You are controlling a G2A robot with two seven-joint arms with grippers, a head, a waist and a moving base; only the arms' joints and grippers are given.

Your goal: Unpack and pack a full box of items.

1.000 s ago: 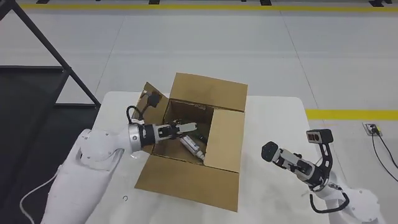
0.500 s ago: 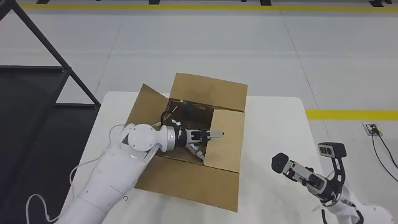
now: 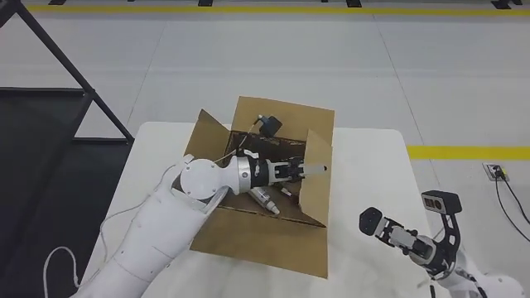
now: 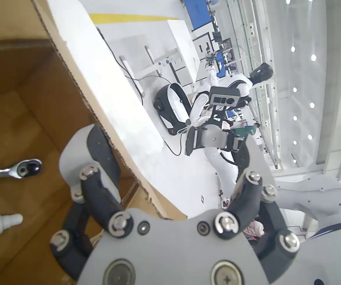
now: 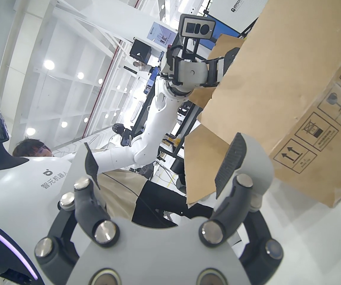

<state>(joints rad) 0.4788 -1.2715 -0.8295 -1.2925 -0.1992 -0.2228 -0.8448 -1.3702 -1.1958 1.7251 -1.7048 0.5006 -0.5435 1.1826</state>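
A brown cardboard box (image 3: 257, 244) stands open on the white table (image 3: 368, 165). My left gripper (image 3: 310, 168) is inside it at the right flap (image 3: 319, 199). It is open, and the flap's edge (image 4: 78, 69) runs between its fingers, one finger (image 4: 99, 152) inside the box and the other outside. On the box floor lie a ratchet wrench (image 4: 22, 169) and a small white bottle (image 4: 2, 220). My right gripper (image 3: 370, 220) hangs open and empty (image 5: 161, 158) over the table to the right of the box (image 5: 295, 90).
The box's back flap (image 3: 281, 120) and left flap (image 3: 209, 136) stand open. Bare table lies between the box and my right arm. A black frame (image 3: 58, 58) stands off the table's left side.
My left gripper has moved rightward across the box to the right flap, which has swung up from lying inward. The box has shifted a little. My right arm has drawn back towards the table's near right corner.
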